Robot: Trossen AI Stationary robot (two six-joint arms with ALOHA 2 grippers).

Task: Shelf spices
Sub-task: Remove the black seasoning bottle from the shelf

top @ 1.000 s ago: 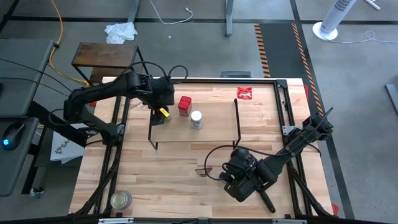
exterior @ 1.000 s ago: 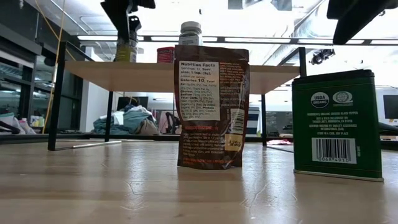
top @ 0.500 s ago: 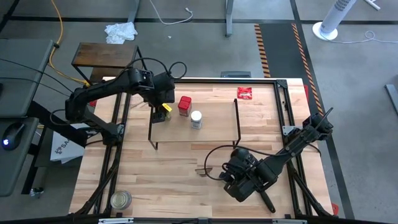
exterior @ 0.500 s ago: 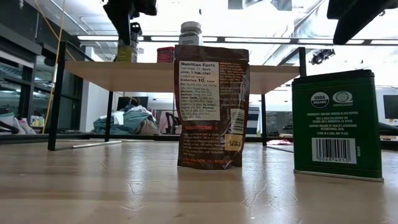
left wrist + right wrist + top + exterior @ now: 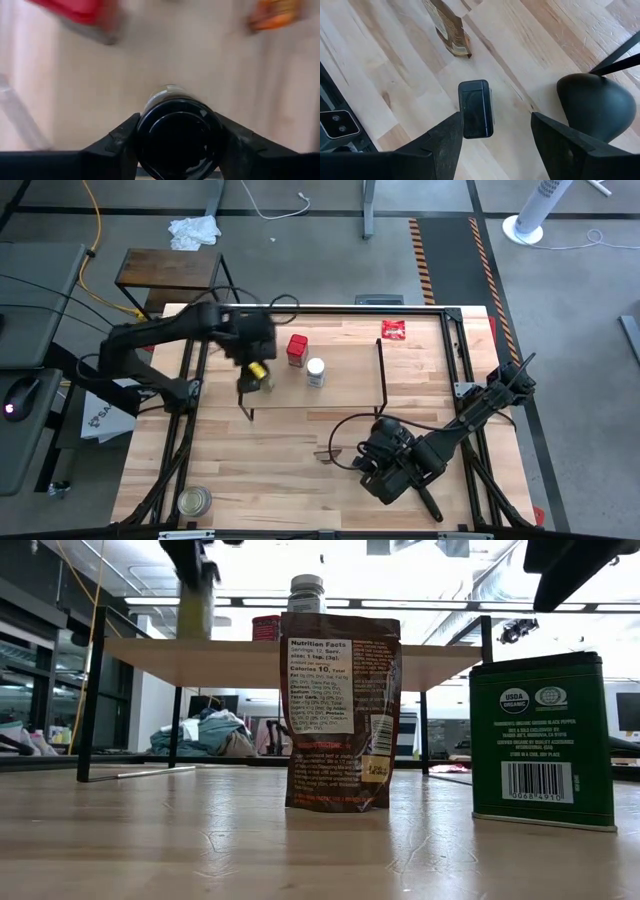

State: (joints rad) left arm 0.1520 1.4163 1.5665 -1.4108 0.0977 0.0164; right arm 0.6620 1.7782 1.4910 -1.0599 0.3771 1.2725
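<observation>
Gripping the dark-lidded glass jar (image 5: 179, 134) by its lid, my left gripper (image 5: 256, 366) holds smooth, breakable glass above the shelf (image 5: 350, 380); my right gripper (image 5: 492, 137) hangs open.

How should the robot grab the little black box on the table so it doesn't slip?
Grip the small black box by its two long flat sides, coming straight down from above. It stands upright on the table and its top is a narrow rectangle, so those sides sit close together. The right gripper hovers over it, open, with one finger facing each long side.
</observation>
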